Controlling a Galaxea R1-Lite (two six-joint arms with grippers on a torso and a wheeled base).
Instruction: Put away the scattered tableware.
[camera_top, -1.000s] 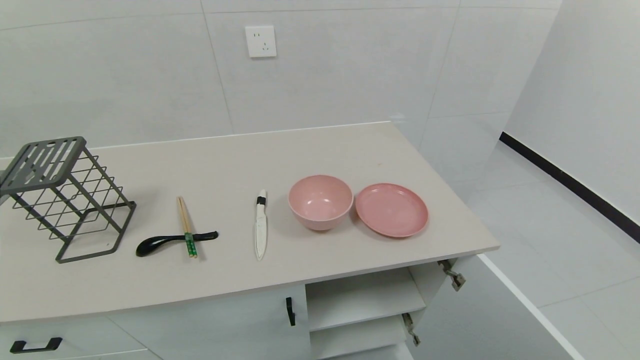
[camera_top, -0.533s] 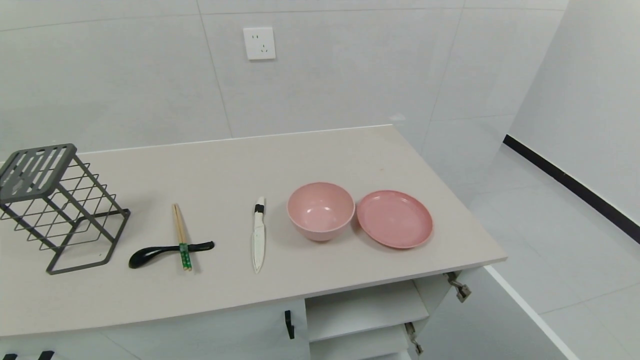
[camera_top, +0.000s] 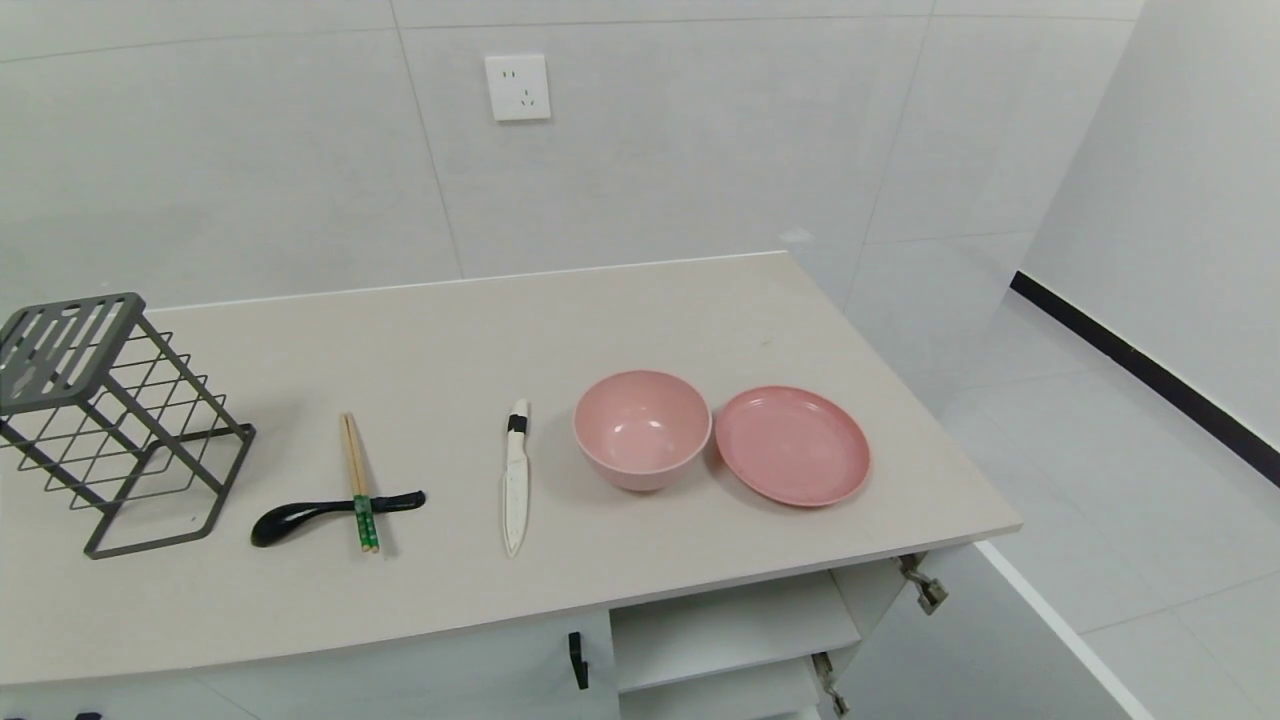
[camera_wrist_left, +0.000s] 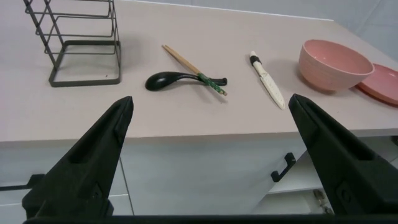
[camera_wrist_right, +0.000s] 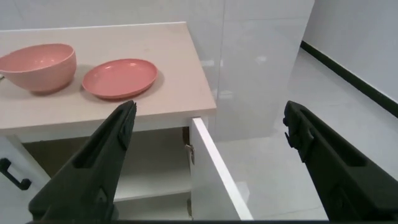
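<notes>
Tableware on the counter (camera_top: 450, 330): with left gripper (camera_wrist_left: 211, 102) and right gripper (camera_wrist_right: 209, 107) both spread wide and empty, probably take the bowl (camera_top: 642, 428) by its rim from above, minding the plate (camera_top: 792, 445) just beside at its 3 o'clock and the knife (camera_top: 515, 480) at its 9 o'clock.

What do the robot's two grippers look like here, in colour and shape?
The left gripper has two matte black fingers, broad at the base and tapering to blunt tips. The right gripper matches it, with black wedge-shaped fingers that have faceted edges. No cables or markings are visible on either.
</notes>
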